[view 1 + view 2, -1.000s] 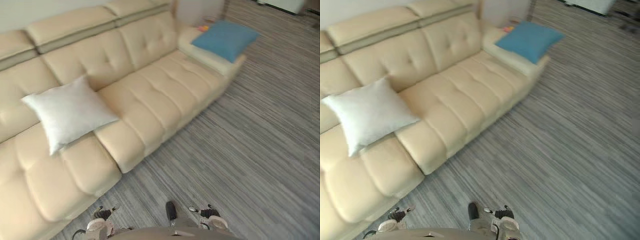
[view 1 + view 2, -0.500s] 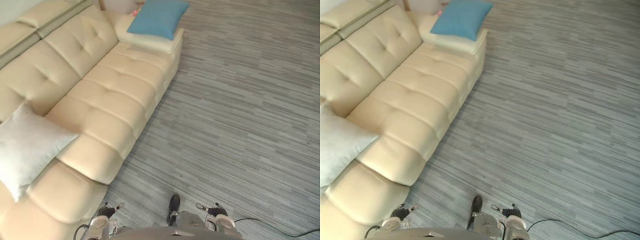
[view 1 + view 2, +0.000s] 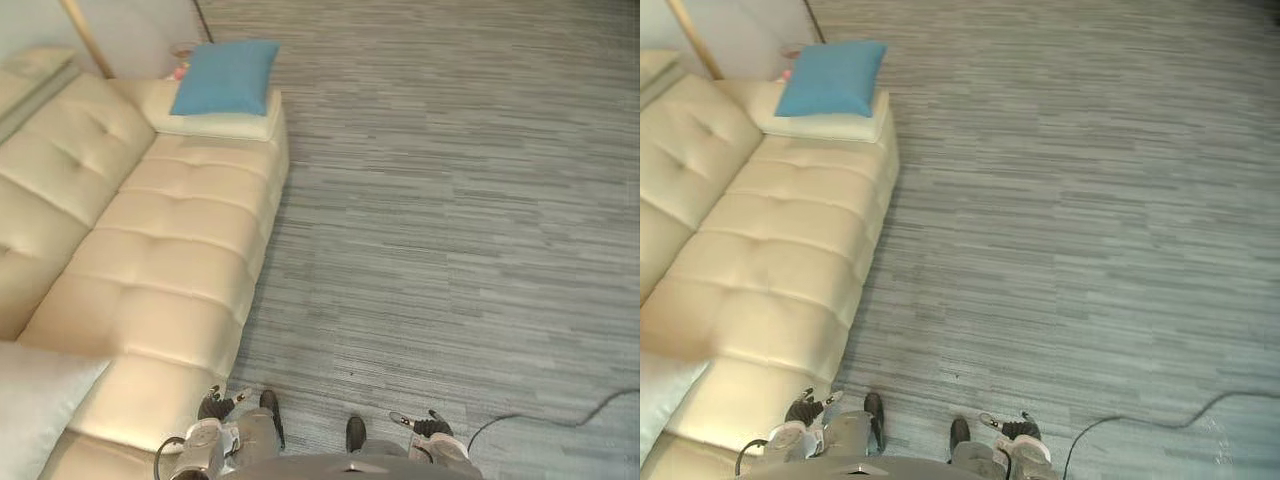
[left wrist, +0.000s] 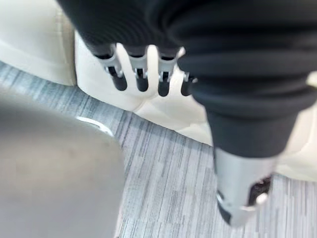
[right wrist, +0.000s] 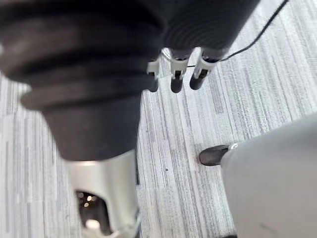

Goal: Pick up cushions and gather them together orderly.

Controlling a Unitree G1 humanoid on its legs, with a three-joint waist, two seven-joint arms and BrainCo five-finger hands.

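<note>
A square blue cushion (image 3: 225,77) lies on the sofa (image 3: 170,270) arm (white cushion (image 3: 40,410) well apart); left hand (image 4: 141,74) and right hand (image 5: 176,74) hang, fingers straight, empty.

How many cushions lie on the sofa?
2: a blue cushion on the sofa, far end; a white cushion at the near end, partly cut off. More may lie out of view.
</note>
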